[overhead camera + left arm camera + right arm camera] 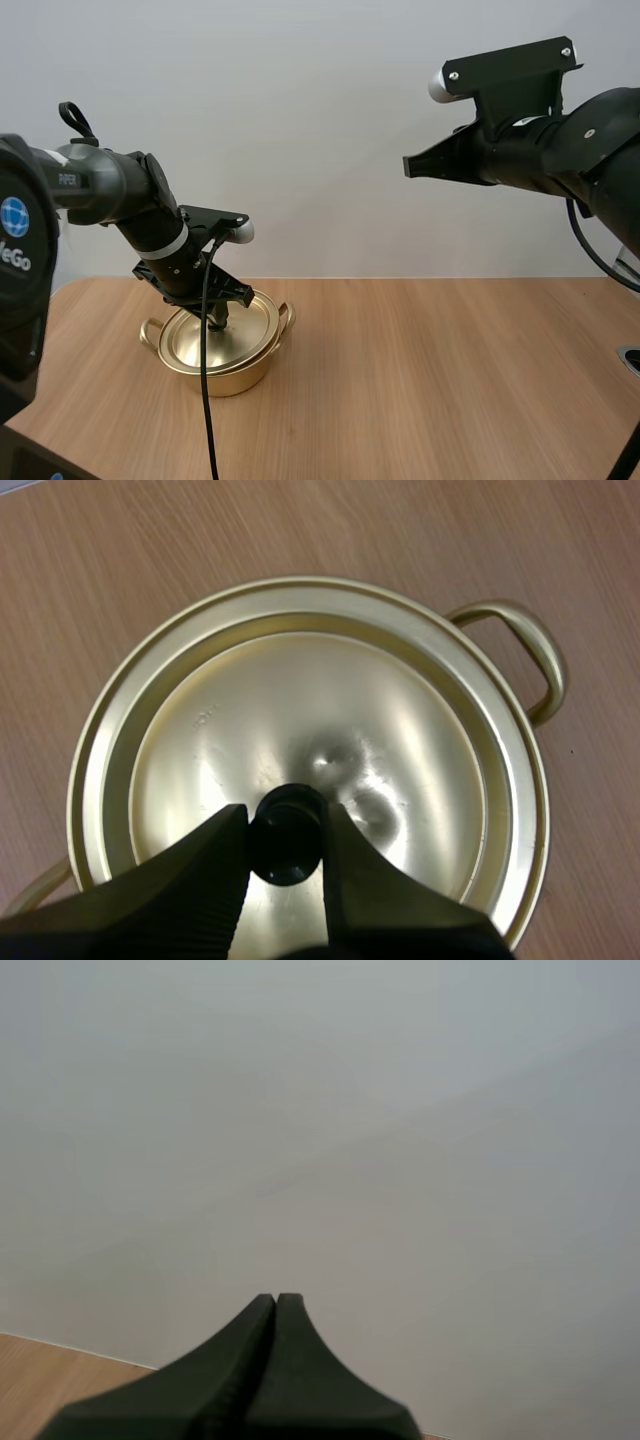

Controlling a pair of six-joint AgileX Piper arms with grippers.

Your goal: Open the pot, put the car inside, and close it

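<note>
1. Two fingers of the left gripper (283, 813) pinch the black knob (288, 848) from both sides. Grip looks snug, though I can't quite tell how deep the tips sit.
2. Lift straight up, no tilt, so the lid (300, 700) clears the rim without dragging the pot (235, 375). It sits lidded on the table (450, 390), over toward my left.
3. Right gripper (412, 166) hangs high, fingers pressed together on nothing. I'd leave it parked there, out of the way.

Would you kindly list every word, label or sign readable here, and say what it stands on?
"PIPER": small white letters on the left arm.
"eGo": cut off at the frame's edge, below a blue globe sign, on the black housing.
A faint mark on the lid is too small to read.
</note>
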